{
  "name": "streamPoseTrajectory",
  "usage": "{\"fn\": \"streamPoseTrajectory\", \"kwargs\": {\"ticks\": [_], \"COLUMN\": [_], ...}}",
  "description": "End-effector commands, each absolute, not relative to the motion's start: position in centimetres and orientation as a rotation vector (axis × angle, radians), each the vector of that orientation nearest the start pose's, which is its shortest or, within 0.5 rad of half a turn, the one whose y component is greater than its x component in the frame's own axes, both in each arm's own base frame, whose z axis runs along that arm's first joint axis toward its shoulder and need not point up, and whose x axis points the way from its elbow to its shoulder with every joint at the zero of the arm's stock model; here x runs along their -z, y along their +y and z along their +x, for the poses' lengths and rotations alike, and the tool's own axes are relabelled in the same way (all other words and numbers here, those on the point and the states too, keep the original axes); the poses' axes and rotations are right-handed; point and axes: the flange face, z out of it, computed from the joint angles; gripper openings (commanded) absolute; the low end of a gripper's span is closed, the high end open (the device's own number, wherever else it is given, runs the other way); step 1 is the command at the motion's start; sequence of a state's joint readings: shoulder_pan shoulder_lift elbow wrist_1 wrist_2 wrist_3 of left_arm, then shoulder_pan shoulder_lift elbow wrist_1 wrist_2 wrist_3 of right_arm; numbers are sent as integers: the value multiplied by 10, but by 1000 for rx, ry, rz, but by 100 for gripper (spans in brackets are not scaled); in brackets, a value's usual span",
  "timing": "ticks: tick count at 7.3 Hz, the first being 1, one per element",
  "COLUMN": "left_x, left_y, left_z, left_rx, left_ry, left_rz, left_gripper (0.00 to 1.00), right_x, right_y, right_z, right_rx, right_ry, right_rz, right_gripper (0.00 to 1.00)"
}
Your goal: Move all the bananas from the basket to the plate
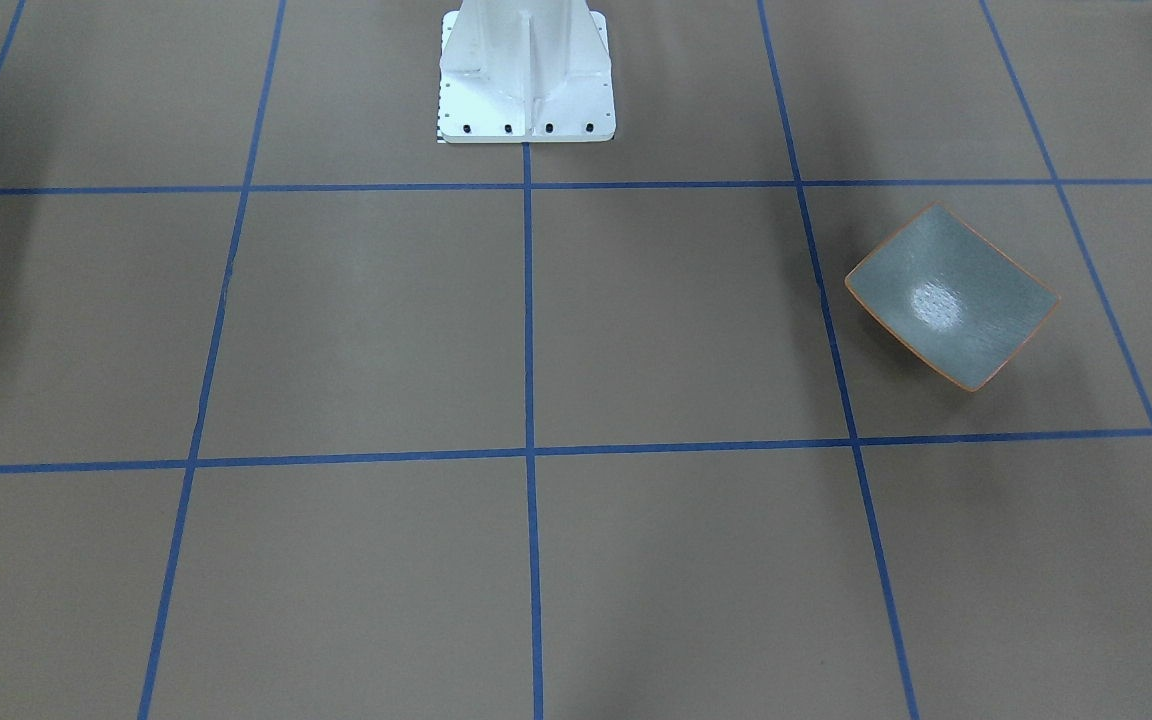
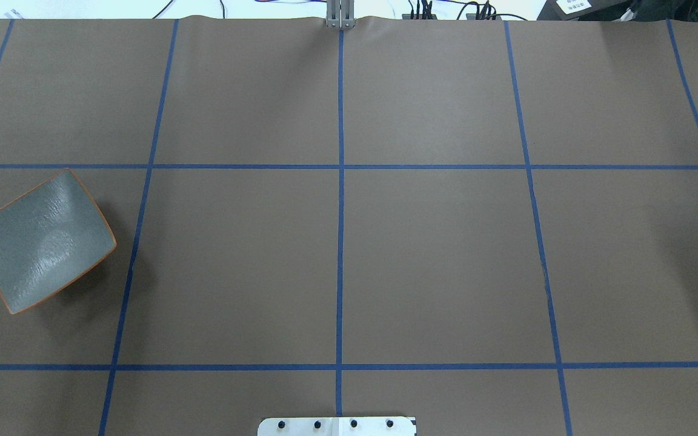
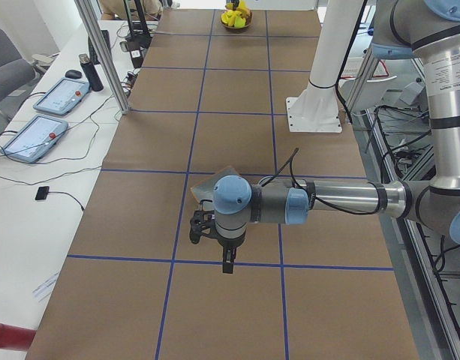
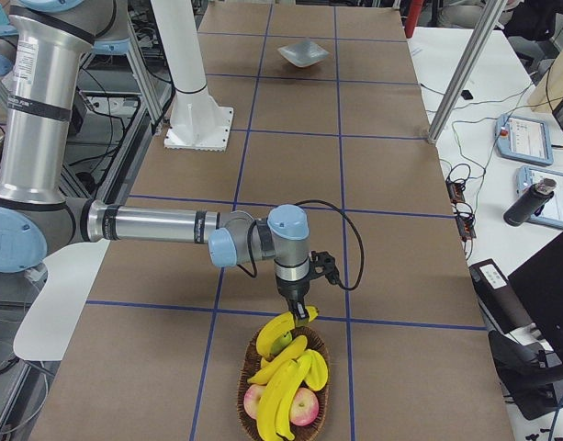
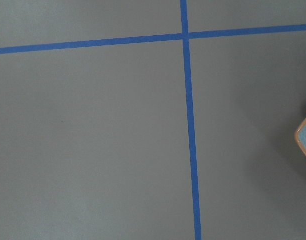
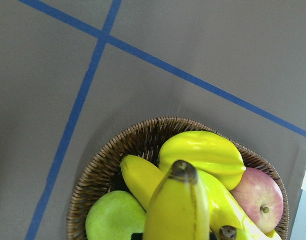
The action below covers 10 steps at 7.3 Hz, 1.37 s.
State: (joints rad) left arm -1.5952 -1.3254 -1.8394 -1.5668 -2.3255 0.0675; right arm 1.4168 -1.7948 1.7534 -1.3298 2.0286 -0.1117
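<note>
The wicker basket [image 4: 286,390] sits at the table's right end and holds several yellow bananas [image 4: 283,372] with other fruit. My right gripper [image 4: 298,310] hangs over the basket's far rim, with the top banana [image 6: 177,207] right at its fingertips. It is closed on that banana. The grey-green plate [image 2: 40,239] with an orange rim stands empty at the left end; it also shows in the front view [image 1: 951,297]. My left gripper [image 3: 226,264] hovers above the table beside the plate [image 3: 207,186]; I cannot tell its state. A plate corner [image 5: 305,142] shows in the left wrist view.
The basket [image 6: 100,175] also holds a red apple [image 6: 257,200], a green fruit [image 6: 115,217] and a ribbed yellow fruit [image 6: 202,152]. The white robot base [image 1: 526,80] stands at mid table. A metal post [image 3: 102,56] and tablets [image 3: 34,136] line the side table.
</note>
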Motion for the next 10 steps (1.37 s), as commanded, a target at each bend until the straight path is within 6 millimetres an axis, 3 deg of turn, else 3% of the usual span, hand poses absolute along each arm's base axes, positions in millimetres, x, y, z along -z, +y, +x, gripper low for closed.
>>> {"fn": "streamPoseTrajectory", "kwargs": {"ticks": [1,3,5,7,10], "left_x": [-637,-639,-640,-640,-639], "left_y": [-388,-387,-386,-386,-386], "left_z": [-75,-75,-75,-75,-75], "left_rx": [-47,-46,-44,-44,-46], "left_ry": [753,753,754,754,753], "left_rz": [51,46,42,43,46], "left_gripper": [100,100,100,100,100], "right_x": [-642,-633,-640,-623,-596], "right_y": [-425,-432,-419,-406,-420], "right_z": [19,30,58,49,38], "right_rx": [317,318,296,298,292], "right_ry": [-533,-533,-529,-635,-770], "right_rz": [215,225,185,181,218], "right_gripper": [0,0,0,0,0]}}
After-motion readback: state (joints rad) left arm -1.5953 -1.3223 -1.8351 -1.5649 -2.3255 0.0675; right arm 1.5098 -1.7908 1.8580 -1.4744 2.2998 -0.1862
